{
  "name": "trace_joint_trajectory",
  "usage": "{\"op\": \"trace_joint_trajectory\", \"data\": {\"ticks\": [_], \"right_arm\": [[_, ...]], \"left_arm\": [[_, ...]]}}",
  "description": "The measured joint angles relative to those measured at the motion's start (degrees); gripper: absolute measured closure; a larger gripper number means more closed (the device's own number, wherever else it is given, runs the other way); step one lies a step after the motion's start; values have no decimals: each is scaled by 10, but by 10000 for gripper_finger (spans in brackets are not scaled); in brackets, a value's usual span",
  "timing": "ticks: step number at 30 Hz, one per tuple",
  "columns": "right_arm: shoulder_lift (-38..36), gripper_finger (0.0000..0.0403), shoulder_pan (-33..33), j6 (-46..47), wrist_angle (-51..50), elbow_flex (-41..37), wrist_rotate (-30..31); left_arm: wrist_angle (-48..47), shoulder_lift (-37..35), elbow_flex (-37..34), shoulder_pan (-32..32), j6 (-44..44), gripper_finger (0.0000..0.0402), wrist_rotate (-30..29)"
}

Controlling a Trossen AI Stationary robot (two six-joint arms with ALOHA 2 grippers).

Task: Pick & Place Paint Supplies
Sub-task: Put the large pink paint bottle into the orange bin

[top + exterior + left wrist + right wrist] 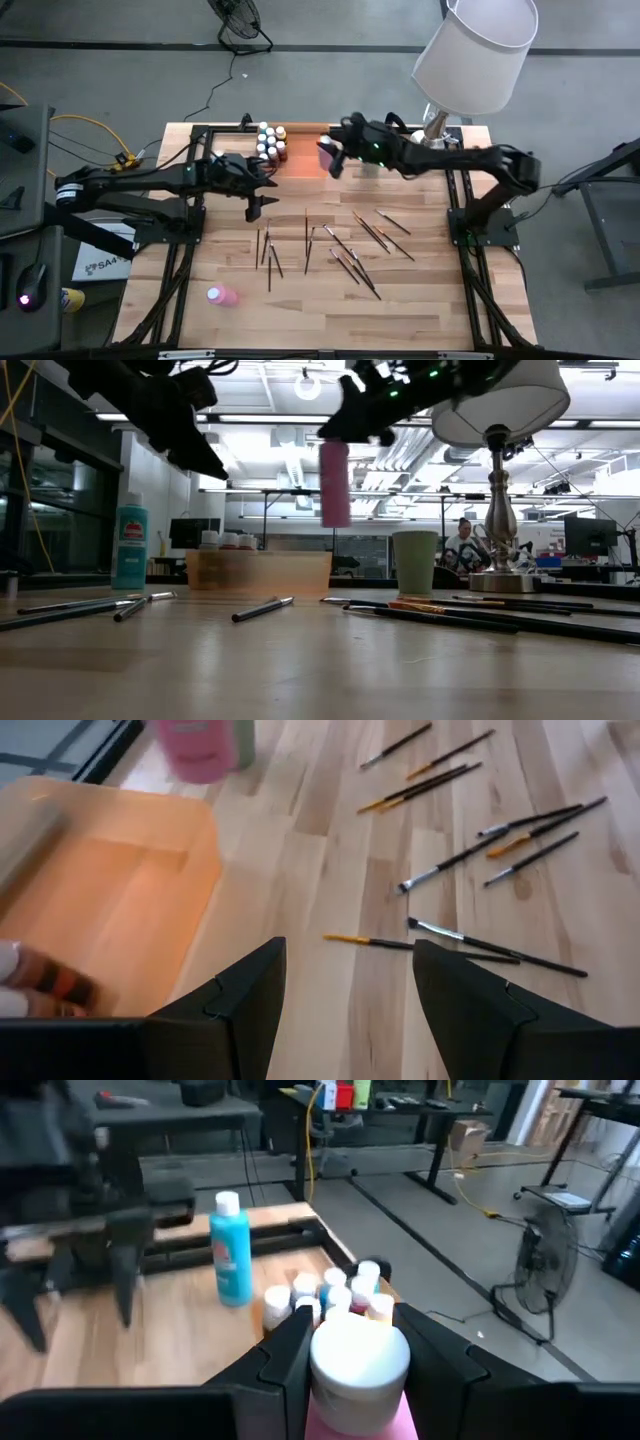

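From above, we see the right gripper (330, 157) holding a pink bottle (327, 158) over the orange tray (300, 152) at the table's far edge; other bottles (268, 140) fill the tray's left end. The left gripper (258, 205) hangs just beside the tray with its fingers apart and nothing between them, nearer the paintbrushes (340, 245) scattered mid-table.

At table level, the pink bottle hangs upright, its long axis vertical, above the tray's right end; a green cup (414, 563) stands beside.

Our left wrist shows bare tray floor next to the clustered bottles.

Our right wrist shows fingers clamping the white cap (360, 1352), tray ahead.
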Motion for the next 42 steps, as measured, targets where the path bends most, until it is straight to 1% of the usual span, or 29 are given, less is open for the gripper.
{"op": "trace_joint_trajectory", "data": {"ticks": [3, 6, 11, 16, 19, 22, 25, 28, 31, 35, 37, 42], "right_arm": [[51, 289, -20, -5, 34, 45, -37], [104, 289, -35, -11, 54, 85, -49], [192, 289, -59, -11, 79, 149, -94], [269, 289, -75, -11, 78, 217, -100], [300, 289, -86, -7, 78, 252, -101], [324, 289, -99, 20, 88, 277, -100], [334, 285, -106, 35, 65, 296, -86], [333, 287, -106, 31, 75, 303, -79], [330, 287, -107, 25, 71, 303, -99], [329, 284, -116, 12, 34, 302, -112], [327, 285, -126, 11, 34, 302, -127], [326, 287, -153, 2, 37, 302, -219]], "left_arm": [[4, -27, -27, 0, -13, 188, -5], [14, -56, -43, 0, -15, 188, -6], [12, -100, -60, -1, -35, 188, -6], [13, -136, -88, -1, -57, 188, -6], [13, -152, -99, -1, -68, 188, -6], [14, -158, -103, -1, -73, 188, -6], [15, -159, -104, -1, -73, 188, -6], [14, -159, -104, -1, -73, 188, -6], [14, -159, -104, -1, -73, 188, -6], [14, -159, -104, -1, -73, 188, -6], [14, -159, -104, -1, -75, 188, -3], [14, -159, -104, -1, -75, 188, -1]]}}
